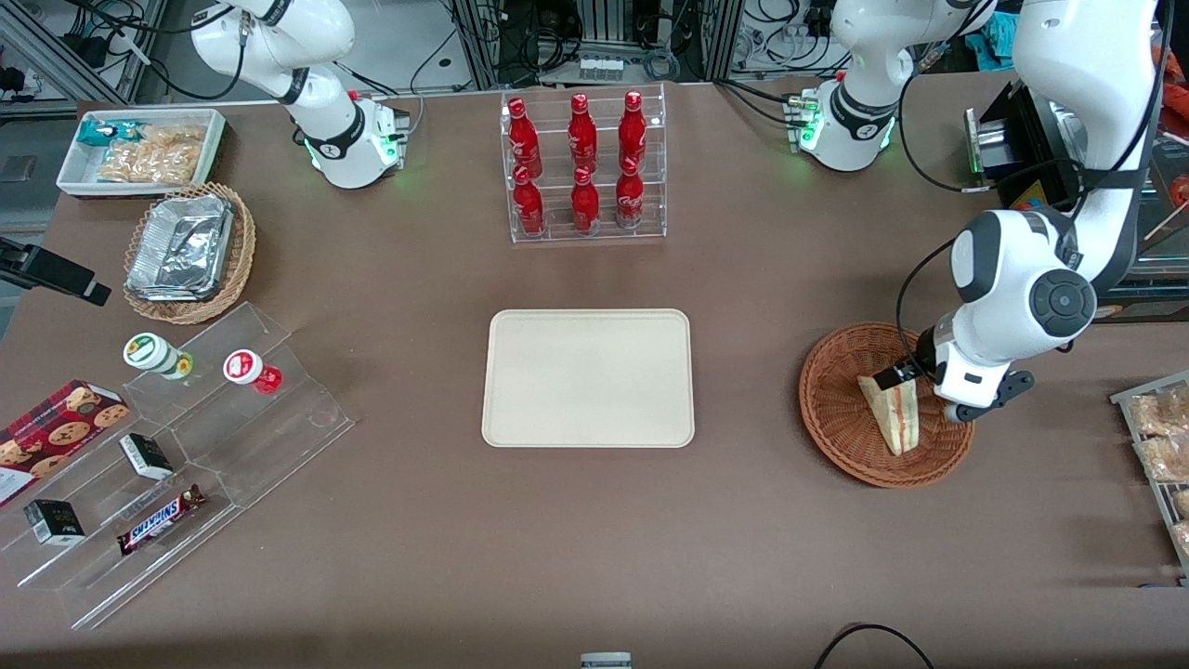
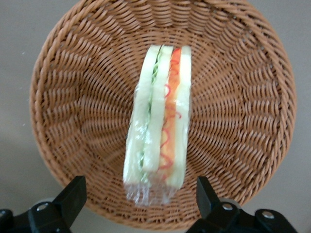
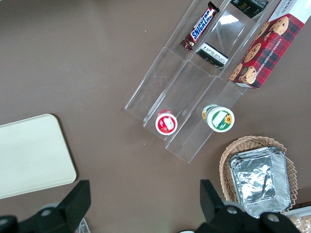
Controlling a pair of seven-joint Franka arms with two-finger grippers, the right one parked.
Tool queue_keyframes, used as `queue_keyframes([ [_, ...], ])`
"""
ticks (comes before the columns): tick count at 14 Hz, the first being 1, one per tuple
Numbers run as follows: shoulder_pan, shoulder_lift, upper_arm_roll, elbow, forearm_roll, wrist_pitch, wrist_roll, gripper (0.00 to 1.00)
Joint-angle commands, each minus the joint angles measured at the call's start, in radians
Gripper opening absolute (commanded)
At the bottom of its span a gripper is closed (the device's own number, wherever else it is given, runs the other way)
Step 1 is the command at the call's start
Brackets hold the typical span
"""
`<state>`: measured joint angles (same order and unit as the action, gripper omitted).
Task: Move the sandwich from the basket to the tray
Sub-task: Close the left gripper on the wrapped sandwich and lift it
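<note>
The sandwich is a plastic-wrapped wedge of white bread with a red-orange and green filling. It lies in the round reddish-brown wicker basket toward the working arm's end of the table. My left gripper hovers just above the basket, over the sandwich's end that is farther from the front camera. In the left wrist view the gripper is open; its two black fingers stand wide apart on either side of the sandwich, not touching it, with the basket around it. The cream-beige tray lies at mid-table and holds nothing.
A clear rack of red bottles stands farther from the front camera than the tray. Toward the parked arm's end are a tan wicker basket with foil containers, a white bin of snacks and a clear stepped shelf. Bagged snacks lie beside the reddish-brown basket.
</note>
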<state>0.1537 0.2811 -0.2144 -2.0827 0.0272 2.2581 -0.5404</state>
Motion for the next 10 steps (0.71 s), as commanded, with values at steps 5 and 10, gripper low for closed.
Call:
queue_keyframes([
  [5, 0.007, 0.069, -0.01, 0.003, -0.009, 0.118, -0.016, 1.0],
  [10, 0.007, 0.106, -0.01, 0.009, -0.009, 0.167, -0.016, 0.54],
])
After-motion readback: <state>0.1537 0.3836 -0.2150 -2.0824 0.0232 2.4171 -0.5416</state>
